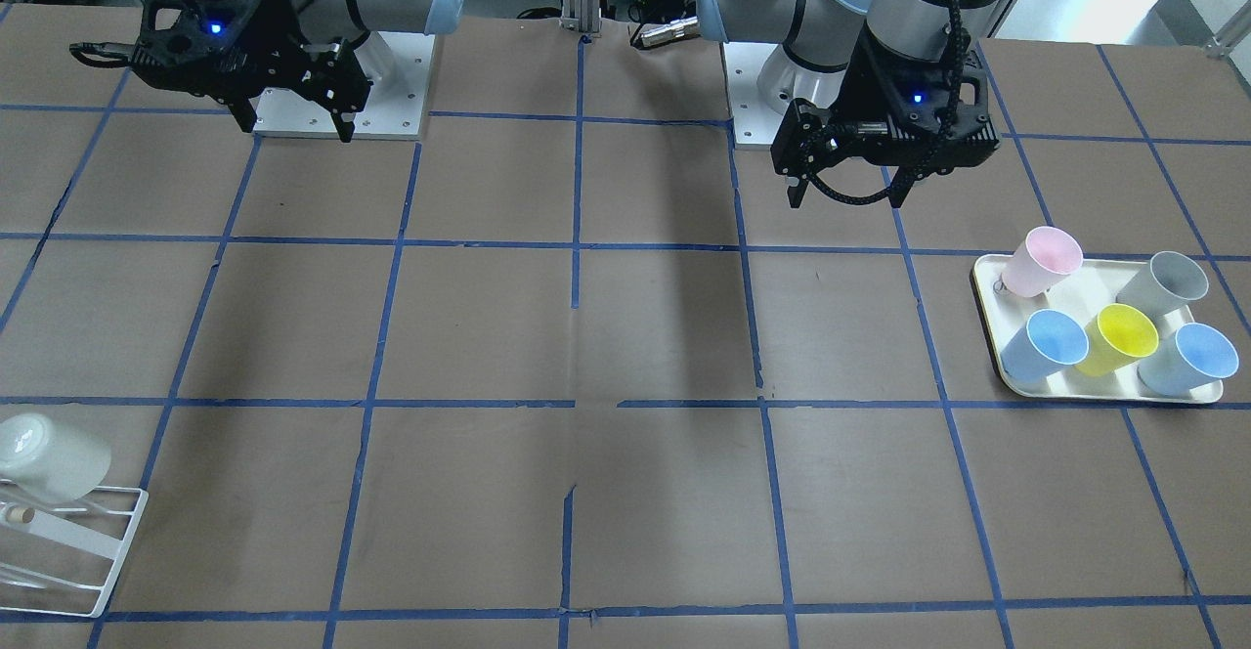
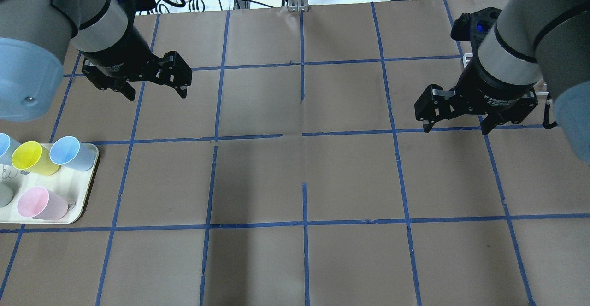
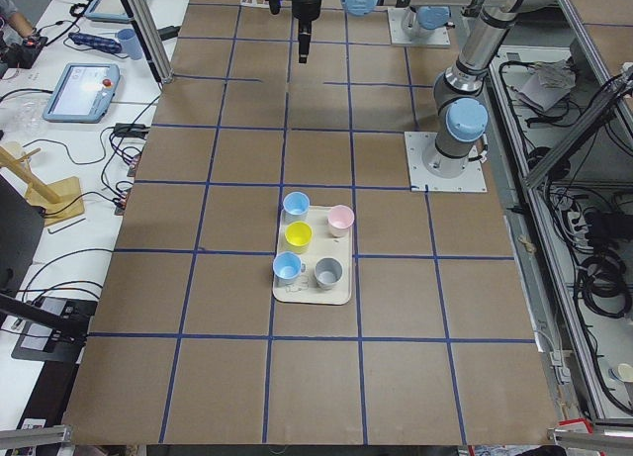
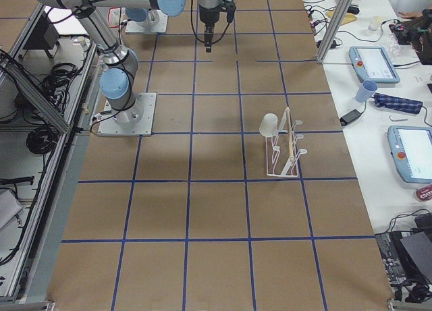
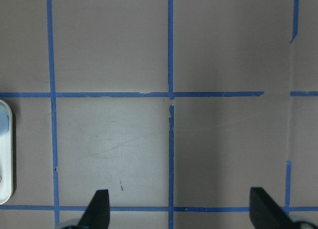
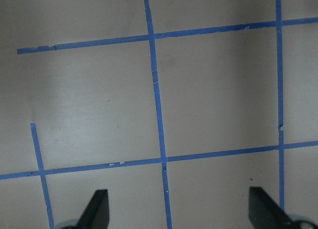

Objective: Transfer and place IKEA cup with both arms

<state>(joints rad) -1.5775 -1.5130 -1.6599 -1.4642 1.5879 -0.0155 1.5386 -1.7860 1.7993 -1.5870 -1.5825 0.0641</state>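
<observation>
The IKEA cup, a plain white tumbler, hangs tilted on a white wire rack on the table on the right arm's side. It also shows in the exterior right view. My right gripper is open and empty, high above the table and far from the cup; it also shows in the overhead view. My left gripper is open and empty above the table near the tray; it also shows in the overhead view. The right wrist view shows only taped table between spread fingers; the left also shows the tray's edge with a blue cup.
A cream tray on the left arm's side holds a pale pink cup, a grey cup, a yellow cup and two blue cups. The brown table carries a blue tape grid. The arm bases stand at the robot's edge.
</observation>
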